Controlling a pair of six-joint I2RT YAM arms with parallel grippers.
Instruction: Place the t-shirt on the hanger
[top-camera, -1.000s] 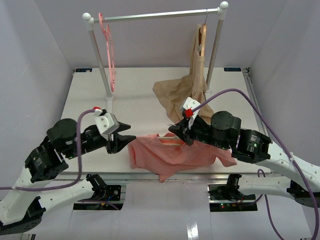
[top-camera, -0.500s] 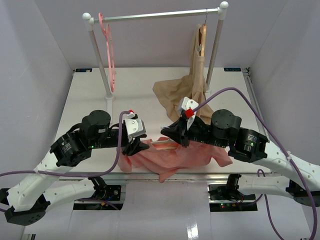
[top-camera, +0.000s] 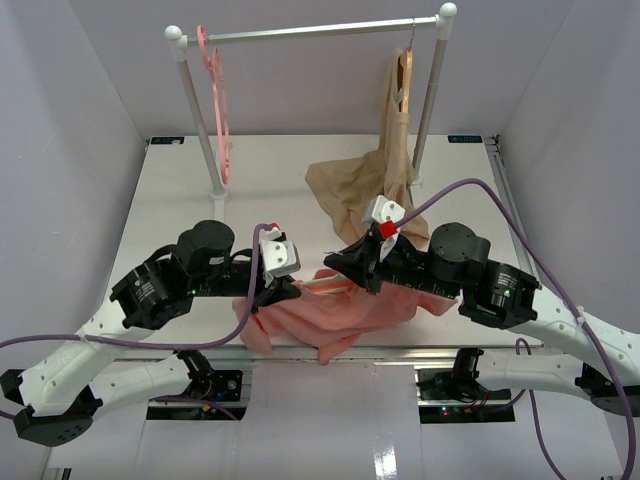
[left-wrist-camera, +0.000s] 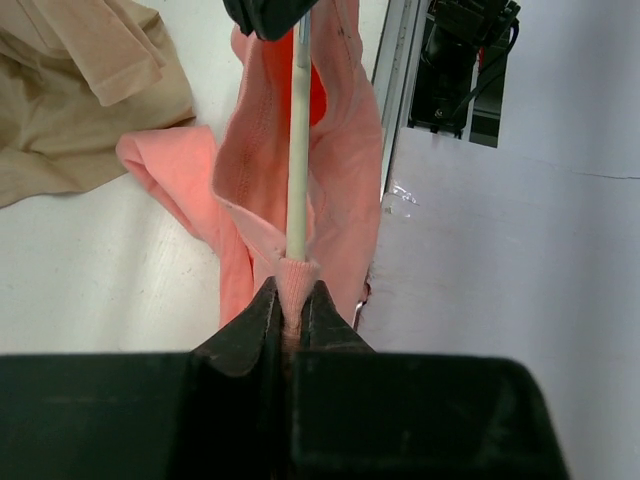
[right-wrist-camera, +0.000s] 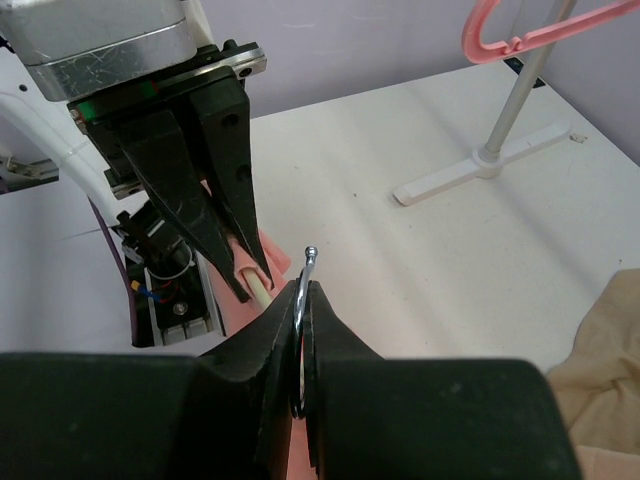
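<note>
The salmon-pink t-shirt (top-camera: 345, 312) lies bunched at the table's front edge between the arms; it also shows in the left wrist view (left-wrist-camera: 345, 160). The cream-white hanger bar (top-camera: 322, 286) runs between the two grippers and shows in the left wrist view (left-wrist-camera: 298, 140) going into the shirt. My left gripper (top-camera: 283, 291) (left-wrist-camera: 291, 300) is shut on a fold of t-shirt fabric wrapped over the hanger's end. My right gripper (top-camera: 347, 266) (right-wrist-camera: 302, 300) is shut on the hanger's silver hook (right-wrist-camera: 305, 275), whose tip sticks up above the fingers.
A rack with a metal rail (top-camera: 310, 31) stands at the back, carrying a pink hanger (top-camera: 215, 95) on the left and a brown wooden hanger (top-camera: 403, 75) with a beige garment (top-camera: 365, 185) that drapes onto the table. The table's front edge is just below the shirt.
My left gripper moved right from the shirt's left side and closed on the shirt at the hanger's end. My right gripper lifted slightly with the hook, and the shirt bunched up.
</note>
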